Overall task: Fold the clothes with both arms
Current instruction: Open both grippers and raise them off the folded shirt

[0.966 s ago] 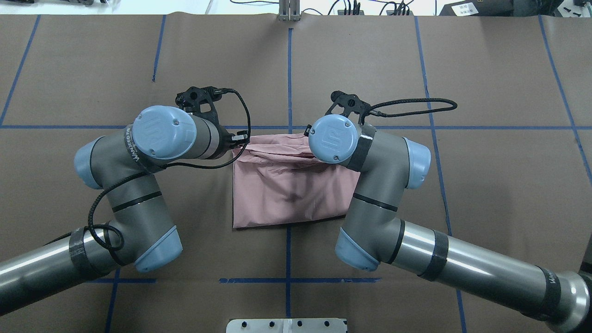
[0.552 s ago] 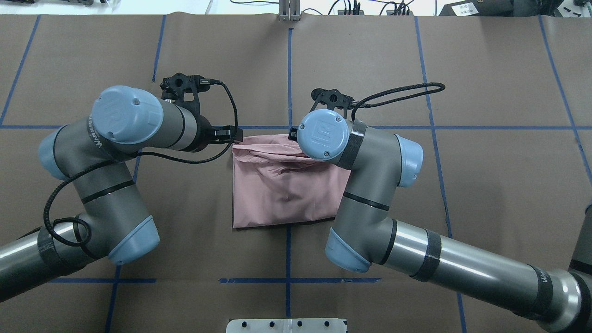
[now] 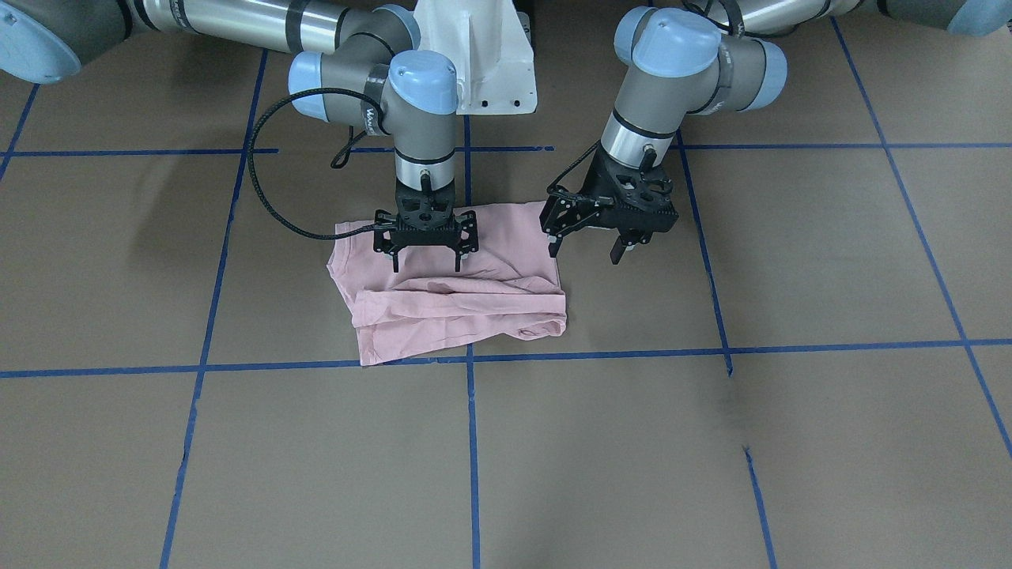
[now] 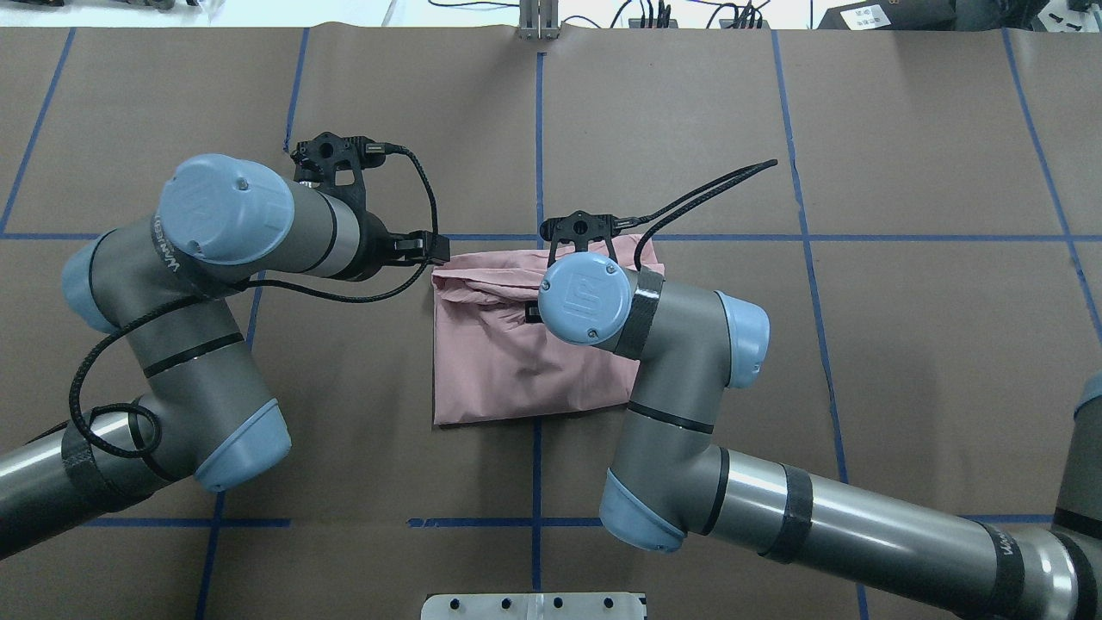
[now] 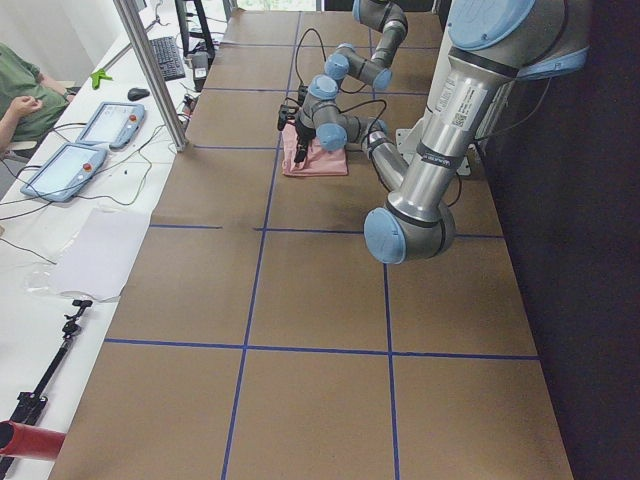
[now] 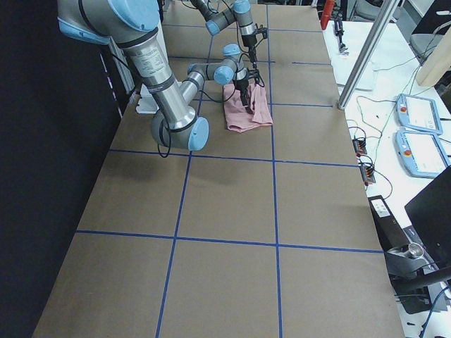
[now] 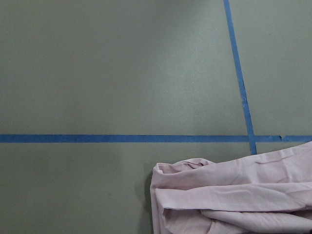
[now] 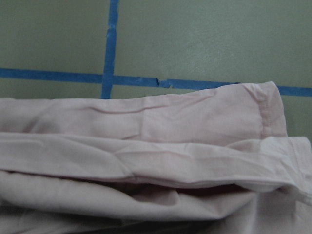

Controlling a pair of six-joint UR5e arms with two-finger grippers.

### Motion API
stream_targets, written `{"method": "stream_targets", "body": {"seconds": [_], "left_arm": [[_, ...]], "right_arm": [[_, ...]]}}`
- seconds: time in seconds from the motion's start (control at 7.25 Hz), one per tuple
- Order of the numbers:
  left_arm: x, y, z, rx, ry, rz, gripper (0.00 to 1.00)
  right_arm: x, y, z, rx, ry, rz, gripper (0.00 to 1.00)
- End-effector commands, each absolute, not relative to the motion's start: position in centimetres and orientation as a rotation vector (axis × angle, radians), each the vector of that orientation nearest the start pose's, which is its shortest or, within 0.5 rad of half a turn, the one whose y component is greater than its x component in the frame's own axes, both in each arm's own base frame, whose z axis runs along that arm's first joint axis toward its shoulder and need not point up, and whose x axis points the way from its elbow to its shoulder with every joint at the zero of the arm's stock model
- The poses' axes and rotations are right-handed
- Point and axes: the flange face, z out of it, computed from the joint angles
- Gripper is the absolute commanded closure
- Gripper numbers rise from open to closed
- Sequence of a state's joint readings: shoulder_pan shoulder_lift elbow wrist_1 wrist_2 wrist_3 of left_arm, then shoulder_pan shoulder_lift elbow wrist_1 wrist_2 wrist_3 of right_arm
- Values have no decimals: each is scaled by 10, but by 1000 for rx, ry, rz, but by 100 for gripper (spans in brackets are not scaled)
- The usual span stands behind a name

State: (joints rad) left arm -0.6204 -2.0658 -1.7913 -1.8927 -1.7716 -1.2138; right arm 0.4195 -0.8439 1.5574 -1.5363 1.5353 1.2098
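My right gripper (image 3: 426, 262) hangs with its jaws apart over the folded pink T-shirt (image 3: 458, 316). I cannot tell if the tips touch it. My left gripper (image 3: 583, 253), also spread, is just beside the shirt's edge, above the table (image 3: 711, 442). From overhead my right wrist hides the fingers.

right arm (image 4: 680, 370): elbow bent, last link upright, wrist straight over the work area. right end effector (image 3: 425, 261): points straight down, fingers spread wide, nothing between them. left arm (image 4: 198, 353): folded back on itself, wrist canted inward. left end effector (image 3: 585, 246): tilted, fingers spread apart, empty. the two end effectors are near each other, not touching.
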Motion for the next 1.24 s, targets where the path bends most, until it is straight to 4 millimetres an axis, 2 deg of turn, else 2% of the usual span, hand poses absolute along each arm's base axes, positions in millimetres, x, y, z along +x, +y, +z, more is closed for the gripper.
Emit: {"method": "stream_targets", "body": {"seconds": [0.0, 0.14, 0.28, 0.41, 0.55, 0.69, 0.83, 0.97, 1.1], "left_arm": [[448, -459, 242, 319, 1003, -144, 0], [447, -458, 240, 318, 1007, -149, 0], [447, -458, 240, 315, 1009, -155, 0], [448, -457, 241, 313, 1009, -153, 0], [448, -457, 241, 312, 1007, -153, 0], [448, -457, 241, 312, 1009, -151, 0], [449, -457, 243, 310, 1005, -151, 0], [453, -456, 246, 304, 999, -149, 0], [462, -459, 251, 293, 983, -150, 0]], "right_arm": [[-611, -419, 243, 320, -639, 19, 0], [-608, -439, 253, 327, -610, 33, 0], [-603, -467, 271, 322, -566, 64, 0], [-590, -507, 272, 336, -530, 88, 0], [-576, -545, 282, 338, -484, 84, 0], [-557, -588, 290, 348, -454, 91, 0], [-528, -629, 311, 342, -459, 72, 0], [-497, -655, 309, 310, -513, 62, 0], [-477, -662, 294, 266, -594, 56, 0]]}}
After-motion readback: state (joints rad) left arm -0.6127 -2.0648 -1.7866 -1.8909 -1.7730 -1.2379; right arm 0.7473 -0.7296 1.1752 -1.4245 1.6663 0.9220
